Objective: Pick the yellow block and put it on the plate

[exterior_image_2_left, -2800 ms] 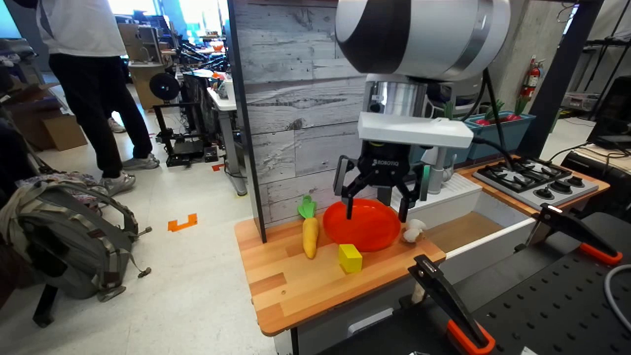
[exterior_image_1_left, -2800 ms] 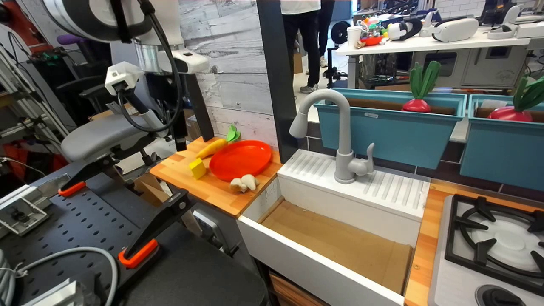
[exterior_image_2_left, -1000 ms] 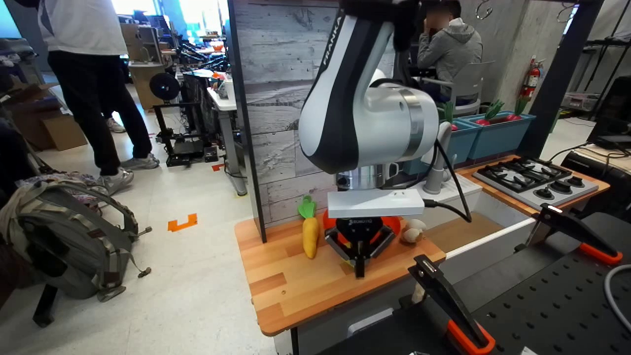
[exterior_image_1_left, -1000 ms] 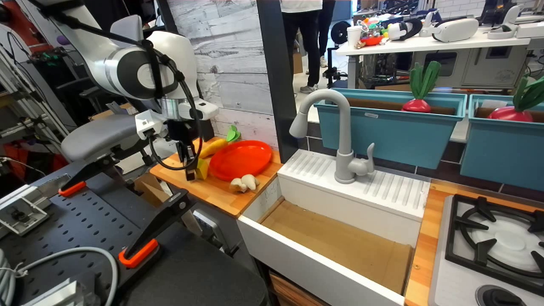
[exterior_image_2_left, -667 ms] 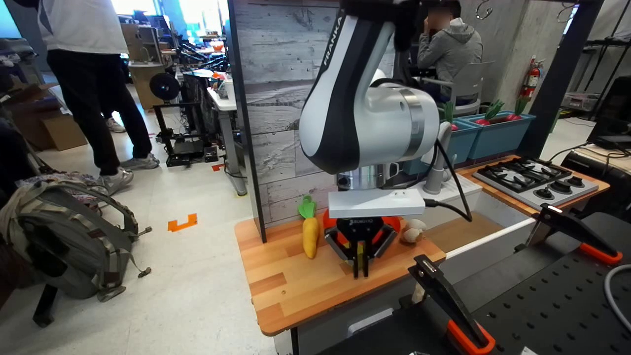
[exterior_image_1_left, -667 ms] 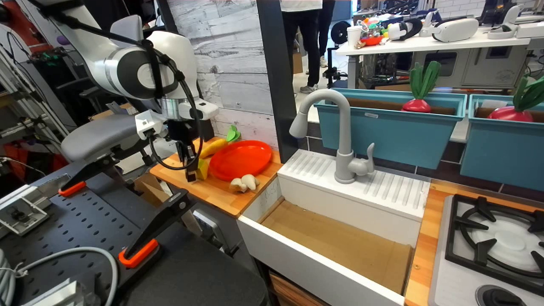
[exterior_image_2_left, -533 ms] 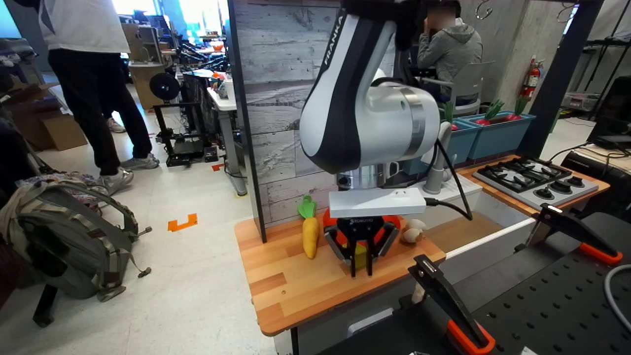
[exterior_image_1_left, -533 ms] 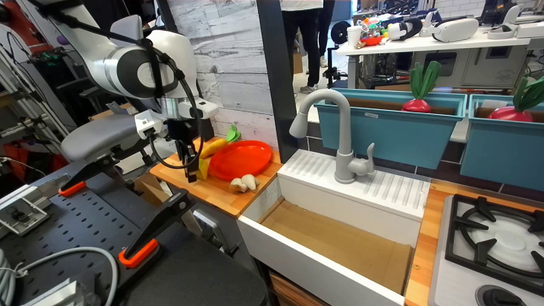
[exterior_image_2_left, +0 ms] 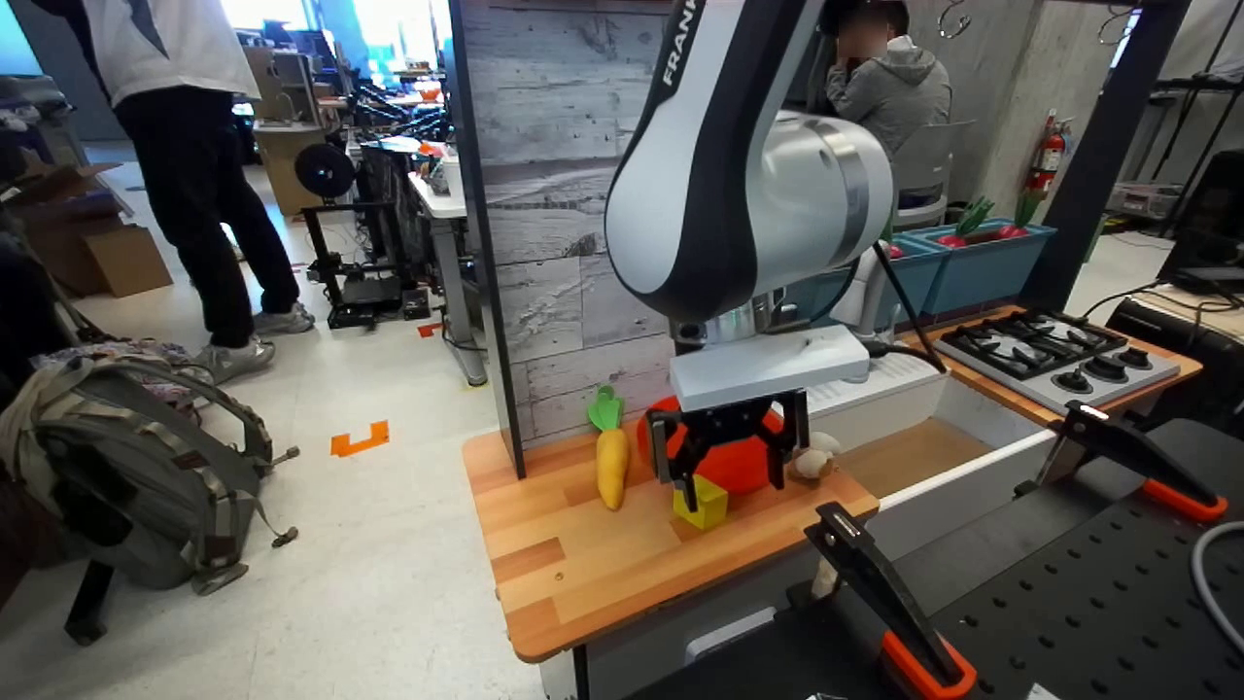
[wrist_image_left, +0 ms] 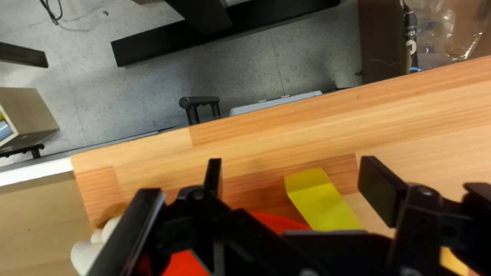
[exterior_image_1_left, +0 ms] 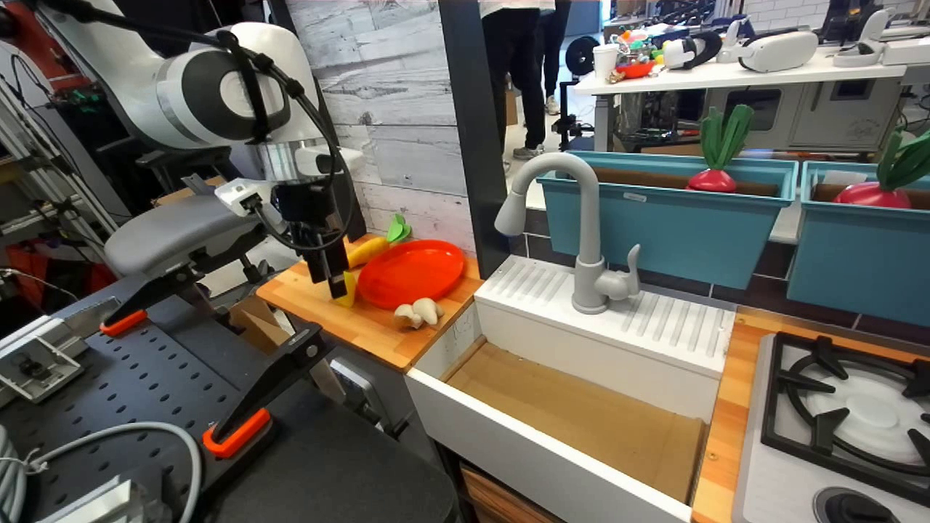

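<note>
The yellow block [exterior_image_2_left: 712,507] rests on the wooden counter beside the plate; it also shows in an exterior view [exterior_image_1_left: 349,290], partly hidden by a finger. The red-orange plate [exterior_image_1_left: 412,274] lies right by it, partly behind the gripper in an exterior view [exterior_image_2_left: 731,465]. My gripper [exterior_image_2_left: 734,489] is open and empty, pointing down over the counter, above and around the block's near side. In the wrist view the block [wrist_image_left: 322,199] lies between the spread fingers [wrist_image_left: 290,168], apart from both, nearer the right finger. The plate's edge [wrist_image_left: 184,264] is mostly hidden there by the gripper.
A yellow carrot with green leaves [exterior_image_2_left: 611,467] lies on the counter beside the plate. Whitish lumps [exterior_image_1_left: 419,312] sit by the plate, near the sink [exterior_image_1_left: 552,436] with its faucet [exterior_image_1_left: 588,240]. A wood-patterned wall [exterior_image_2_left: 573,214] stands behind. Black clamps [exterior_image_1_left: 269,385] hold the nearby dark table.
My gripper came down to the block and was shut one second ago. Since then its fingers spread wide and it rose slightly and tilted. The block is slightly turned and shifted from its first place.
</note>
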You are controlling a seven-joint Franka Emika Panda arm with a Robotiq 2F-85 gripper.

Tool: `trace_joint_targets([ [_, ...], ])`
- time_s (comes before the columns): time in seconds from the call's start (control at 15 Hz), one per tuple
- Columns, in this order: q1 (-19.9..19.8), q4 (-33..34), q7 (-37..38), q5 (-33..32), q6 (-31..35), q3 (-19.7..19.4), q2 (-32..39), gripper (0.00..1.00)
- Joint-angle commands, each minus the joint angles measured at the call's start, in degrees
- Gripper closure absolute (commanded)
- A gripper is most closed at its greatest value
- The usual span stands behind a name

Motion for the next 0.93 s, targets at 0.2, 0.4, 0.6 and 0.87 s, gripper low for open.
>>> trace_joint_targets([
  [0.2, 5.2, -2.4, 4.7, -6.4, 4.1, -4.8, -2.0, 0.00],
  [0.4, 5.7, -1.9, 5.1, -7.0, 3.9, -5.0, -1.3, 0.00],
  [0.6, 5.8, -1.8, 5.1, -7.4, 3.9, -4.8, -0.9, 0.00],
  [0.87, 5.3, -1.5, 4.6, -6.9, 5.3, -4.1, -0.3, 0.00],
])
